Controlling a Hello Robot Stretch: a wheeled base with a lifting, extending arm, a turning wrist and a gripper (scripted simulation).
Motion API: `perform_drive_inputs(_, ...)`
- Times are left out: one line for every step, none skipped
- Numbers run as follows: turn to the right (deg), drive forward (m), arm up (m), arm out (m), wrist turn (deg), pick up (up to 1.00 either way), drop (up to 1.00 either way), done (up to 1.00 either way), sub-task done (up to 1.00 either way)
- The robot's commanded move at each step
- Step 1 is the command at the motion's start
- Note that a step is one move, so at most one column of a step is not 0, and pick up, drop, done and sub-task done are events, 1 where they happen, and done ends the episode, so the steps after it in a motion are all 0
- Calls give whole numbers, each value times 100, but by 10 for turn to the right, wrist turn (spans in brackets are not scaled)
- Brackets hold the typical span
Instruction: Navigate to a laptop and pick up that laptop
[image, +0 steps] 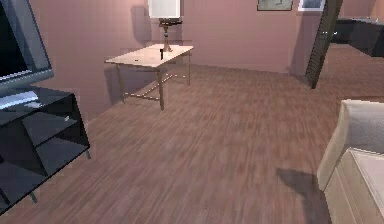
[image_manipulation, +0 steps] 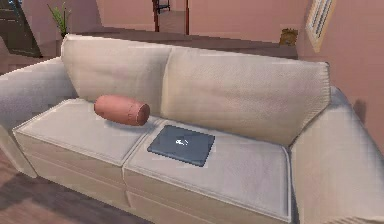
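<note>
A flat dark grey laptop (image_manipulation: 182, 144), lid down, lies on the seat cushion of a beige sofa (image_manipulation: 240, 95) in the arm side view, near the seam between the two seat cushions. A red cylindrical bolster pillow (image_manipulation: 123, 110) lies just left of it on the other cushion.
In the forward view a light wooden table (image: 152, 57) with a lamp (image: 167, 14) stands by the far pink wall. A dark TV stand (image: 40, 140) with a screen (image: 20, 45) is at the left. A beige sofa arm (image: 358, 150) shows at the right. Bare wood floor (image: 210, 140) lies between.
</note>
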Motion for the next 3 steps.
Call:
perform_drive_inputs(0, 0, 10, 0, 0, 0, 0, 0, 0)
perform_drive_inputs(0, 0, 0, 50, 0, 0, 0, 0, 0)
perform_drive_inputs(0, 0, 0, 0, 450, 0, 0, 0, 0)
